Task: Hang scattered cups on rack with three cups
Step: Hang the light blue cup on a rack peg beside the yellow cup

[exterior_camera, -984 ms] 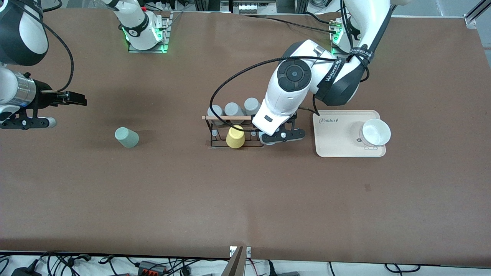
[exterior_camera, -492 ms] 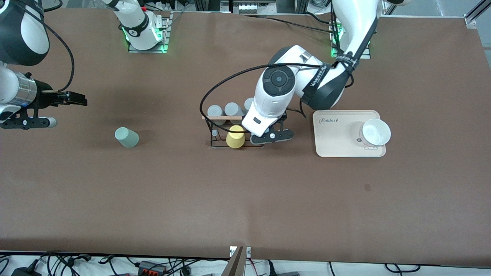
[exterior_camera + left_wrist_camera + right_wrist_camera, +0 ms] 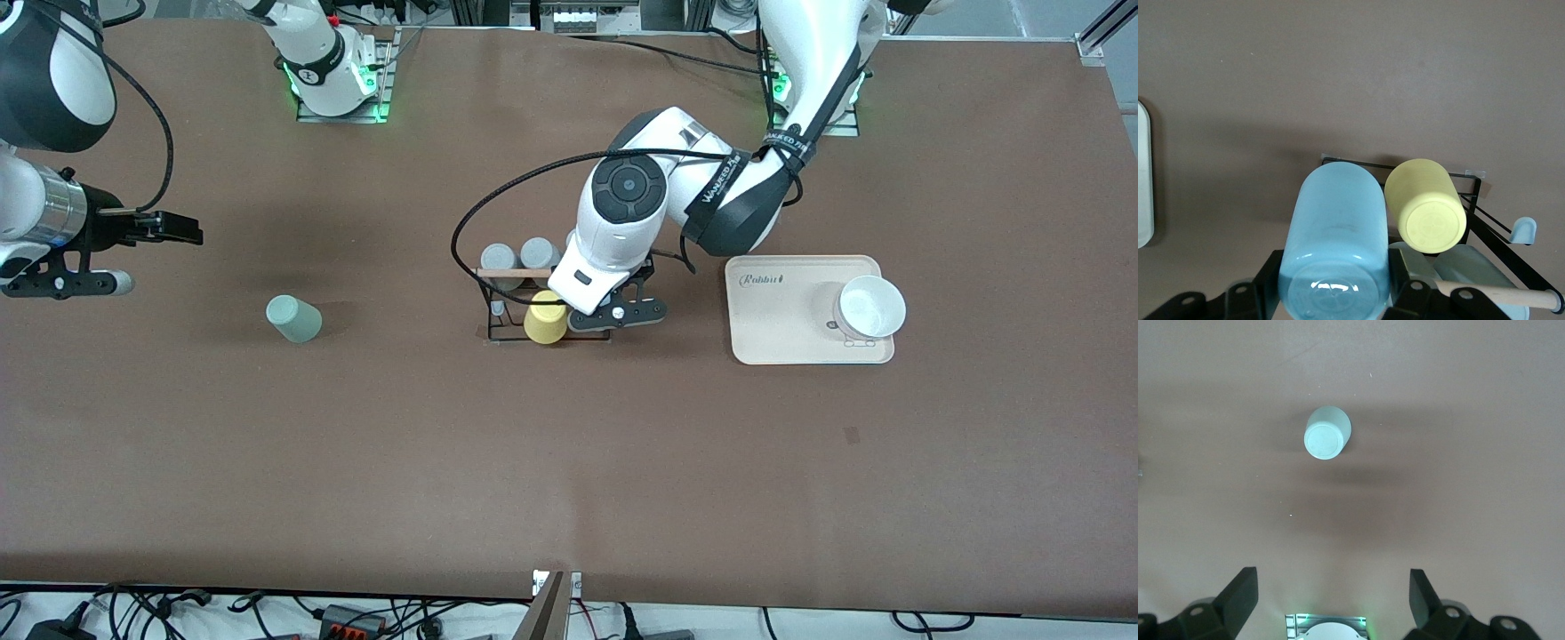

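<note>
My left gripper (image 3: 613, 313) is shut on the light blue cup (image 3: 1338, 233), held bottom up over the end of the rack (image 3: 507, 336) toward the left arm's end. The hand hides that cup in the front view. In the left wrist view my left gripper (image 3: 1335, 283) grips the cup beside the yellow cup (image 3: 1425, 213) on the rack (image 3: 1358, 162), near its wooden rod (image 3: 1498, 295). The mint green cup (image 3: 293, 319) lies on the table toward the right arm's end and shows in the right wrist view (image 3: 1327, 432). My right gripper (image 3: 80, 284) waits open and empty (image 3: 1331, 587).
The yellow cup (image 3: 545, 317) sits on the rack's side nearer to the front camera, and two grey cups (image 3: 516, 256) show on its farther side. A cream tray (image 3: 773, 329) with a white bowl (image 3: 869, 307) lies toward the left arm's end.
My left gripper has carried the blue cup toward the right arm's end, over the rack, and now hides one grey cup. The right arm has not moved.
</note>
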